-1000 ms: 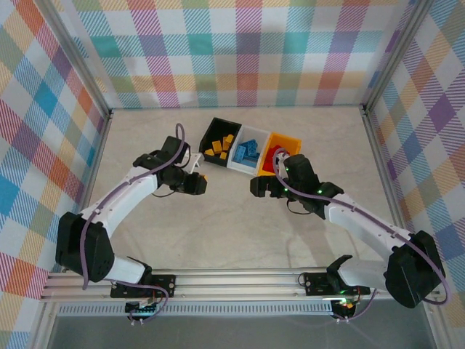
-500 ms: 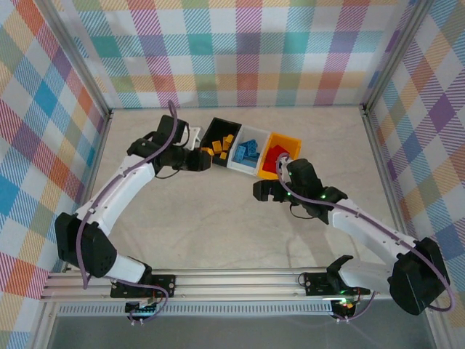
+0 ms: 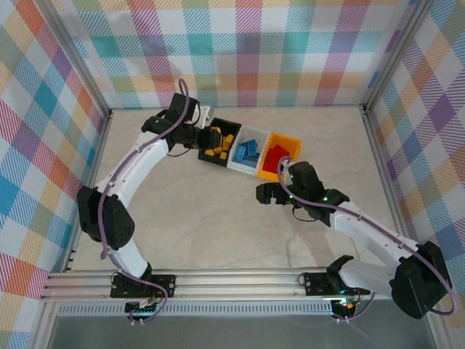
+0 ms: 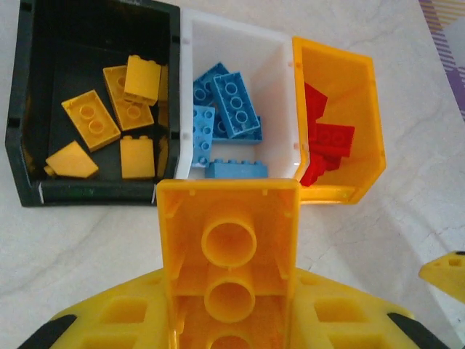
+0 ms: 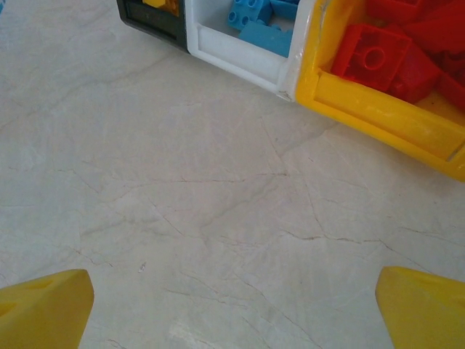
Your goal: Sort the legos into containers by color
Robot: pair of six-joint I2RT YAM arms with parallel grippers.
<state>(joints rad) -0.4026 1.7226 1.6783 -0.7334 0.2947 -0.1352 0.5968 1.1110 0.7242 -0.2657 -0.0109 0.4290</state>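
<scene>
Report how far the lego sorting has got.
Done: yellow bricks lie in the black bin, blue bricks in the white bin, red bricks in the yellow-orange bin. In hand: the left gripper is shut on one more yellow brick by the black bin. The right gripper is open over the table. Left: drop that brick into the black bin.

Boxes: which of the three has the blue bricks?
The white plastic bin, the middle of the row, holds the light blue bricks. The black bin holds yellow bricks, the yellow-orange bin red bricks.
</scene>
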